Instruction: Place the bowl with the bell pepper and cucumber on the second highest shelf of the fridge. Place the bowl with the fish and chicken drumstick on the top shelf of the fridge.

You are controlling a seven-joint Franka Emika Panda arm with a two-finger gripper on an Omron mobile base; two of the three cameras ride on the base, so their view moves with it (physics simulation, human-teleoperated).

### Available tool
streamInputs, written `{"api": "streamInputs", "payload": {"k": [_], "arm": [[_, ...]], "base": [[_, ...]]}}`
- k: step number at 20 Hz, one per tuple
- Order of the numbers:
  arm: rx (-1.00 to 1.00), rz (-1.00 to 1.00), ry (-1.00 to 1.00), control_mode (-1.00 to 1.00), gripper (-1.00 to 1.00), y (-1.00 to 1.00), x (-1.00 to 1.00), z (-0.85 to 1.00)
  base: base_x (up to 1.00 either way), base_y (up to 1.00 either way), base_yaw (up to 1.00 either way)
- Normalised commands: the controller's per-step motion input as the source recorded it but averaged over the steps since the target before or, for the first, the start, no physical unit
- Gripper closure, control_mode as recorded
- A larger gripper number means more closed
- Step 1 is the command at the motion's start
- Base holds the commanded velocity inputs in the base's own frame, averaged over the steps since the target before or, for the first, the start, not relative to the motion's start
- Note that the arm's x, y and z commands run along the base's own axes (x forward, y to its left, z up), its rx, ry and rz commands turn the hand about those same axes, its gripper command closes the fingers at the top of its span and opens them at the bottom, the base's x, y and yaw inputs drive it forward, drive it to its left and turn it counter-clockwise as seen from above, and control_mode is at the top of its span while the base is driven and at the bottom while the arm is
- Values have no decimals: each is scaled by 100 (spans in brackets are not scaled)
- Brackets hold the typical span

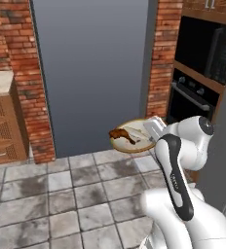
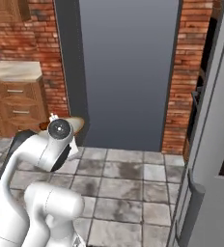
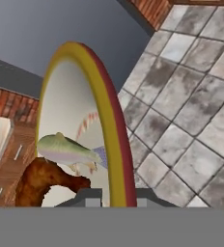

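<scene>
My gripper [image 1: 153,130] is shut on the rim of a shallow bowl [image 1: 132,137] with a yellow and red edge, held out over the tiled floor. A brown chicken drumstick [image 1: 121,134] and a pale fish [image 1: 136,131] lie in the bowl. In the hand view the bowl [image 3: 115,120] stands on edge, with the fish [image 3: 68,149] above the drumstick [image 3: 42,181] and my gripper [image 3: 117,195] clamped on the rim. In the right base view the bowl [image 2: 78,123] peeks out behind my arm. The bowl with the bell pepper and cucumber and the fridge shelves are out of view.
A tall flat grey panel [image 1: 93,73] stands ahead between brick walls [image 1: 34,97]. Wooden drawers [image 1: 3,131] with a counter are on the left, a built-in oven [image 1: 195,95] on the right. A grey door with a long handle [image 2: 197,193] is close at the right.
</scene>
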Motion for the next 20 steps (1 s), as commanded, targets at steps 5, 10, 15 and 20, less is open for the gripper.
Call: {"api": "streamInputs", "payload": {"k": [5,10,15,20], "arm": [[0,0,0,100,100,0,0,0],[0,0,0,100,100,0,0,0],[0,0,0,100,100,0,0,0],[0,0,0,100,100,0,0,0]], "base": [[100,0,-17],[94,0,-47],[20,0,-86],[11,0,-90]]}}
